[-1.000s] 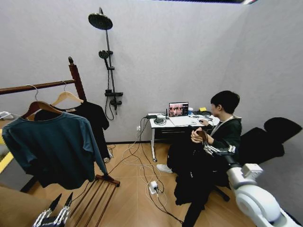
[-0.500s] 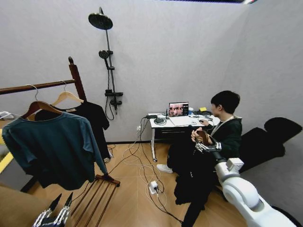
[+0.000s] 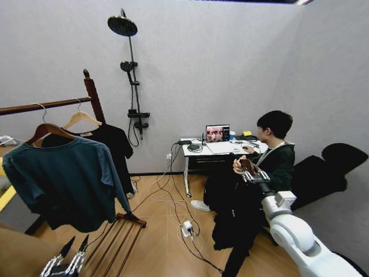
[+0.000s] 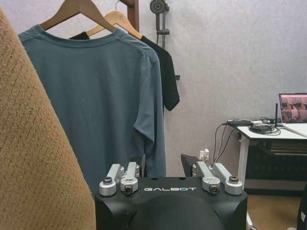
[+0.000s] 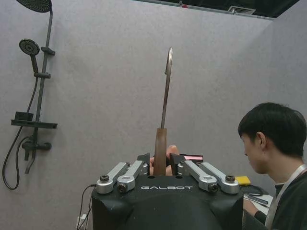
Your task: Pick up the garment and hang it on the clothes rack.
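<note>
The garment [image 3: 233,208] is soft, limp cloth on a stiff wooden hanger [image 5: 159,151] — best taken at the hanger's neck, since the fabric would only sag and slip. The right gripper [image 3: 252,171] is closing its fingers on that neck, the metal hook [image 5: 166,86] rising straight above it and the black cloth hanging below it. A person's hand [image 3: 238,166] sits just beside it. The left gripper [image 3: 66,262] hangs low beside the clothes rack [image 3: 92,98] — fingers apart, holding nothing.
</note>
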Controlling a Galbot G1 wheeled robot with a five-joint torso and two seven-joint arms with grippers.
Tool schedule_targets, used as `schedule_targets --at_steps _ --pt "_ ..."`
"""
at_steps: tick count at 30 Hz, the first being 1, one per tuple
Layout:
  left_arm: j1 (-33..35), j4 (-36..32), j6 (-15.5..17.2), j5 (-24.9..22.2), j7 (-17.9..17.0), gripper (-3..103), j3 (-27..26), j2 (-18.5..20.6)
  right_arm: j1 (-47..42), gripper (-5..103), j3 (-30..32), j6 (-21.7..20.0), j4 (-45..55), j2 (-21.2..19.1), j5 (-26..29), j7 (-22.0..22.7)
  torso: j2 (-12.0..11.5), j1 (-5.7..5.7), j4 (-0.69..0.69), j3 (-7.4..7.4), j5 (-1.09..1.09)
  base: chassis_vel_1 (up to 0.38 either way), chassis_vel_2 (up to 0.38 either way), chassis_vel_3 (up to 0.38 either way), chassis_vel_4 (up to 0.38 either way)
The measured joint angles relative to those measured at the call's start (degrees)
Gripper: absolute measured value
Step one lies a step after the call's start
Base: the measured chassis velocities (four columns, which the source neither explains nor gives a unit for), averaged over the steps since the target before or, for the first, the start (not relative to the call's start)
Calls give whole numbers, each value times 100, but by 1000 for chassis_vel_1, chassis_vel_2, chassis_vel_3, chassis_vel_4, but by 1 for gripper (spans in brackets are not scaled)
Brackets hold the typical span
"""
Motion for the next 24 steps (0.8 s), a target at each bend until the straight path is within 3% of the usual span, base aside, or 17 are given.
schedule_targets --at_steps 3,5,17,24 --pt "0 0 0 0 0 46 0 0 -131 11 118 -1 57 -2 18 -20 0 0 -1 0 0 0 0 0 0" --pt "0 0 0 0 0 46 0 0 -171 9 155 0 77 -6 23 -35 0 0 -1 0 0 0 0 0 0" --pt "0 0 0 0 0 46 0 0 -424 9 465 20 336 -111 237 -169 0 0 1 0 0 0 0 0 0" --pt "0 0 0 0 0 46 0 0 -537 9 732 179 358 -231 51 -317 0 0 0 0 0 0 0 0 0"
